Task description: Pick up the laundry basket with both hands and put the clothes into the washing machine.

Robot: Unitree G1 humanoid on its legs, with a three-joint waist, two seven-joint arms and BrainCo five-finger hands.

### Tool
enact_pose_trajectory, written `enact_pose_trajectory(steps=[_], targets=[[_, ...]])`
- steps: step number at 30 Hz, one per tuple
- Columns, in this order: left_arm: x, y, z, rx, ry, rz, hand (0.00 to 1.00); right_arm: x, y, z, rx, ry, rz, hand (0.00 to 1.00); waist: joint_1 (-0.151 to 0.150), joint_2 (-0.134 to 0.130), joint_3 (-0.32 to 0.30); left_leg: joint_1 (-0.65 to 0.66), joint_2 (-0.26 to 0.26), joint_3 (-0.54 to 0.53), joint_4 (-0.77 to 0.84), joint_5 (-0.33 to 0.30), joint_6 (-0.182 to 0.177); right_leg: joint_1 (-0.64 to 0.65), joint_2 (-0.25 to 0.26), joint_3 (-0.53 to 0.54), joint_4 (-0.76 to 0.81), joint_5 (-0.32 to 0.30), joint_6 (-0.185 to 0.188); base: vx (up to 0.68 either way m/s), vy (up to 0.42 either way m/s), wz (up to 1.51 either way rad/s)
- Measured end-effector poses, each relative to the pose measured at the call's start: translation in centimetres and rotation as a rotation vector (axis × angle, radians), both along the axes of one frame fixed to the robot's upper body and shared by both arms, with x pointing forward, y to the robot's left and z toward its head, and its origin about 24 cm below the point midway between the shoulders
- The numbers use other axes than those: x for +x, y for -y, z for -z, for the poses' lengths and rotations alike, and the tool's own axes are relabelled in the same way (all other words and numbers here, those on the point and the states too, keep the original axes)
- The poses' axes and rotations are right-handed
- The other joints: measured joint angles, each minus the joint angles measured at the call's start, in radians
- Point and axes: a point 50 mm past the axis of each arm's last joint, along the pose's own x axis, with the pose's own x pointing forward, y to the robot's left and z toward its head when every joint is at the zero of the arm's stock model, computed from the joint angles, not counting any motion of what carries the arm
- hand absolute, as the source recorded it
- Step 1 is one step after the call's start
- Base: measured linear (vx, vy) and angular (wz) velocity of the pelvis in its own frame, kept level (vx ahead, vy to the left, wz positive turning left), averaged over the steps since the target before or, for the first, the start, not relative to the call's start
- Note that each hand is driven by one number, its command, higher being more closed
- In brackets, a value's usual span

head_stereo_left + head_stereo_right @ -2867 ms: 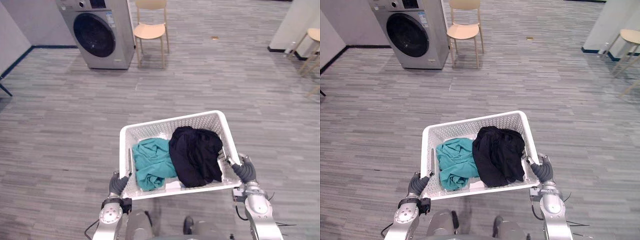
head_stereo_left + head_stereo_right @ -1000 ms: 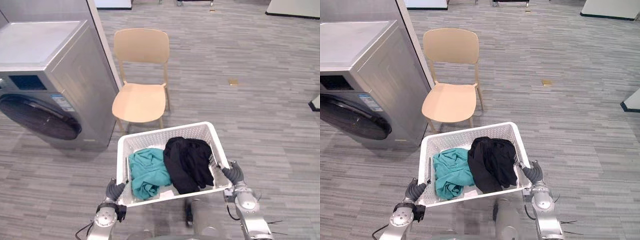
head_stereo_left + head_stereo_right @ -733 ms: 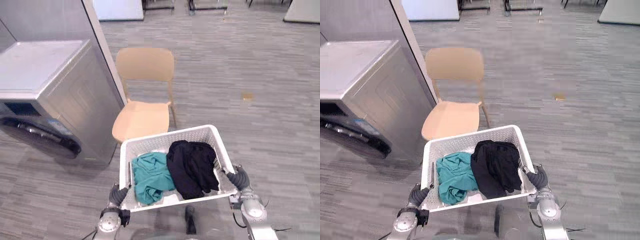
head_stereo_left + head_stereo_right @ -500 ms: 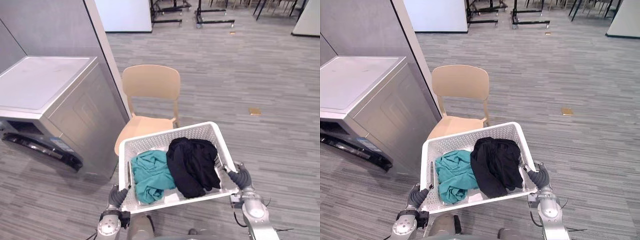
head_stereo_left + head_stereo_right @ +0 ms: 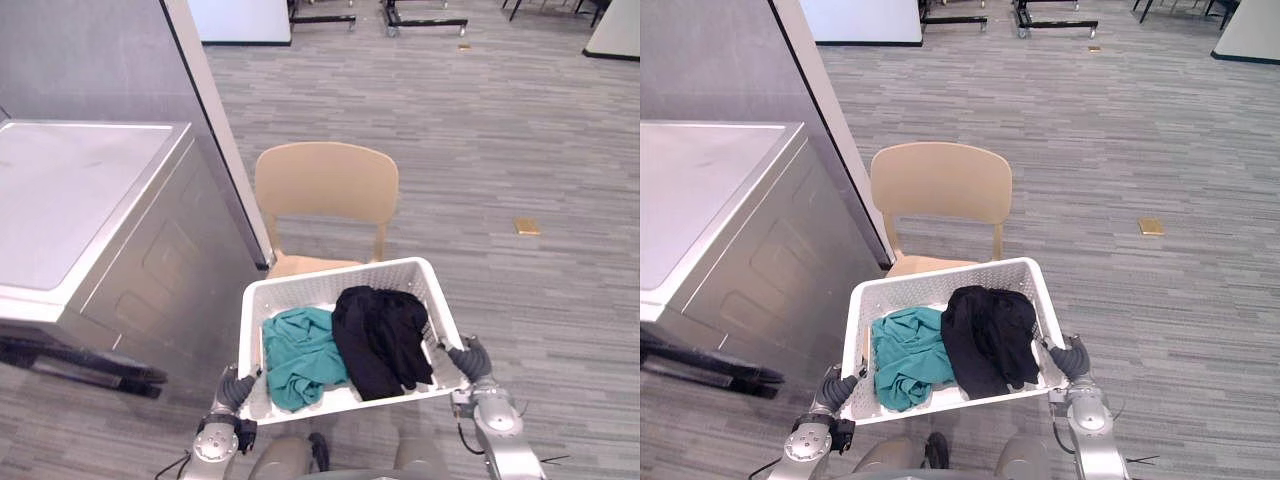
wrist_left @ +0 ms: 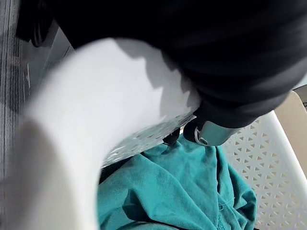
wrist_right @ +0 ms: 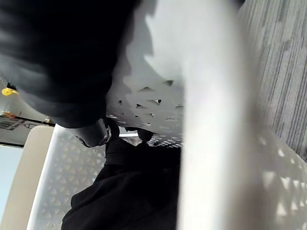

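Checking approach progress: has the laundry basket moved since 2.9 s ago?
Yes. The laundry basket has come forward toward the chair: its far rim now overlaps the seat, beside the washing machine.

Grey floor (image 5: 500,130) carries washing machine (image 5: 90,230), chair (image 5: 325,185), possibly a small tan tile (image 5: 526,227).

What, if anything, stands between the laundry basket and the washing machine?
Nothing visible does. The laundry basket hangs just right of the washing machine, bare floor between them. The chair stands beyond the basket, beside the machine, not between them. Whether the machine's door is open cannot be told.
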Motion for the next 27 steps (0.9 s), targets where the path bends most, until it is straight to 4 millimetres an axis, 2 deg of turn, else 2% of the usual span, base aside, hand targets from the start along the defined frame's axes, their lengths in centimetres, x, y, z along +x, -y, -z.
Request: enact_pose_trajectory(steps=[2,6,10,11,15,16,17,20,22,23,25,26,27], targets=[[0.1,0.9,0.2,-0.016,-0.002,0.006,1.0,0.1,0.9,0.0,-0.035,-0.009,-0.004,1.0,0.003,0.045,-0.005,-0.013,0.027,-0.031,-0.006,0.007,-0.017,0.045,0.023,-0.045,-0.09,0.024,-0.007,0.22,-0.034,0.26],[0.1,1.0,0.2,-0.011,-0.003,0.016,1.0,-0.2,0.9,0.1,-0.04,-0.015,0.009,1.0,0.017,0.049,-0.005,-0.004,0.048,-0.059,-0.063,0.041,-0.07,0.104,0.045,-0.102,-0.211,0.061,-0.025,0.17,-0.073,0.3],[0.3,0.9,0.2,0.001,0.001,-0.002,1.0,0.2,0.7,0.0,-0.048,-0.007,-0.006,1.0,0.034,0.049,-0.004,-0.064,0.044,-0.06,0.008,0.072,-0.115,0.117,0.039,-0.112,-0.276,0.095,-0.03,0.07,-0.003,0.07],[0.6,1.0,0.0,0.005,0.015,-0.006,1.0,0.3,0.7,-0.1,-0.055,0.0,-0.003,1.0,0.046,0.054,0.002,-0.071,0.041,-0.057,0.017,0.077,-0.115,0.117,0.034,-0.114,-0.281,0.097,-0.028,0.04,0.048,0.02],[2.3,1.1,-0.9,0.012,0.08,-0.041,1.0,1.7,0.4,-1.0,-0.063,0.051,0.001,1.0,0.047,0.07,0.029,-0.12,0.033,-0.048,0.041,0.079,-0.113,0.067,0.021,-0.115,-0.251,0.097,-0.028,-0.02,0.049,0.01],[3.5,1.1,-1.6,0.021,0.12,-0.045,1.0,2.7,0.3,-1.9,-0.069,0.09,-0.001,1.0,0.047,0.07,0.054,-0.132,0.025,-0.035,-0.001,0.091,-0.094,0.024,0.011,-0.116,-0.229,0.097,-0.028,-0.07,0.036,0.06],[3.9,1.1,-1.9,0.023,0.136,-0.044,1.0,3.1,0.3,-2.2,-0.074,0.105,0.004,1.0,0.046,0.07,0.07,-0.137,0.024,-0.025,-0.01,0.094,-0.089,0.007,0.008,-0.114,-0.216,0.097,-0.028,-0.09,0.031,0.04],[5.5,1.1,-3.0,0.038,0.195,-0.052,1.0,4.7,0.1,-3.4,-0.084,0.16,0.012,1.0,0.05,0.066,0.098,-0.216,0.024,0.005,-0.01,0.094,-0.089,-0.11,-0.002,-0.1,-0.15,0.097,-0.028,-0.11,0.002,-0.04],[6.8,1.0,-4.0,0.05,0.243,-0.059,1.0,5.8,0.0,-4.2,-0.09,0.196,0.011,1.0,0.053,0.06,0.147,-0.261,0.026,0.018,0.02,0.094,-0.089,-0.162,-0.006,-0.085,-0.112,0.097,-0.028,-0.13,-0.019,-0.08],[8.0,1.0,-4.6,0.053,0.271,-0.067,1.0,6.9,-0.2,-4.9,-0.094,0.225,0.016,1.0,0.053,0.055,0.174,-0.314,0.032,0.031,0.066,0.092,-0.088,-0.209,-0.007,-0.073,-0.084,0.097,-0.028,-0.16,-0.031,-0.1],[9.1,1.0,-5.2,0.051,0.297,-0.081,1.0,7.7,-0.4,-5.7,-0.098,0.257,0.024,1.0,0.054,0.054,0.192,-0.37,0.046,0.047,0.117,0.083,-0.075,-0.255,-0.001,-0.064,-0.064,0.097,-0.028,-0.15,-0.033,-0.14],[10.0,0.9,-5.8,0.051,0.322,-0.098,1.0,8.3,-0.6,-6.4,-0.099,0.287,0.023,1.0,0.056,0.055,0.213,-0.416,0.066,0.061,0.164,0.064,-0.055,-0.29,0.013,-0.059,-0.044,0.097,-0.028,-0.22,-0.04,-0.23],[10.8,0.8,-6.4,0.051,0.347,-0.119,1.0,8.9,-0.9,-7.2,-0.102,0.319,0.022,1.0,0.054,0.055,0.219,-0.463,0.087,0.064,0.204,0.037,-0.051,-0.334,0.027,-0.058,-0.023,0.098,-0.03,-0.22,-0.037,-0.25]])
